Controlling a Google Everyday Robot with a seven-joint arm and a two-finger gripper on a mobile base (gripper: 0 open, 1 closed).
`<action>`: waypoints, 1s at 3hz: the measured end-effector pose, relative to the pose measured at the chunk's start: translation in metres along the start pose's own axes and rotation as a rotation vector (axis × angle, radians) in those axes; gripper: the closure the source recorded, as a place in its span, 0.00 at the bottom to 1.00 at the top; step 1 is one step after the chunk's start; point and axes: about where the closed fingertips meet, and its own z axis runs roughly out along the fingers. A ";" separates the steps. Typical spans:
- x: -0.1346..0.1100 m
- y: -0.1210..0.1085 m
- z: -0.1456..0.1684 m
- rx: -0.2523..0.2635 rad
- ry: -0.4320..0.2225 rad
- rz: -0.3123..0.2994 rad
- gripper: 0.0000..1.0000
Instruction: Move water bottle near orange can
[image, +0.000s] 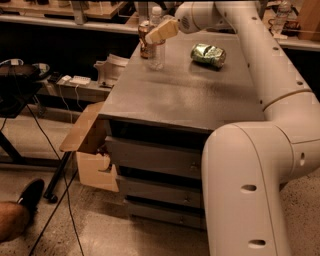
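The water bottle (157, 55) is clear with a white cap and stands upright at the far left corner of the grey cabinet top (190, 95). The orange can (144, 44) stands upright right beside it on its left, touching or almost touching. My gripper (159, 33) reaches in from the right and sits at the bottle's label band, in front of its upper half. The arm stretches from the lower right across the cabinet's right side.
A crushed green shiny can (208, 54) lies on its side to the right of the bottle. An open cardboard box (92, 150) sits against the cabinet's left side. Cables and a dark stand (20, 95) are on the left, and a person's foot (27, 200) is on the floor.
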 end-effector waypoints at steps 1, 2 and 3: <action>-0.013 -0.021 -0.041 0.025 -0.063 -0.039 0.00; -0.026 -0.037 -0.083 0.054 -0.118 -0.068 0.00; -0.036 -0.046 -0.123 0.070 -0.156 -0.089 0.00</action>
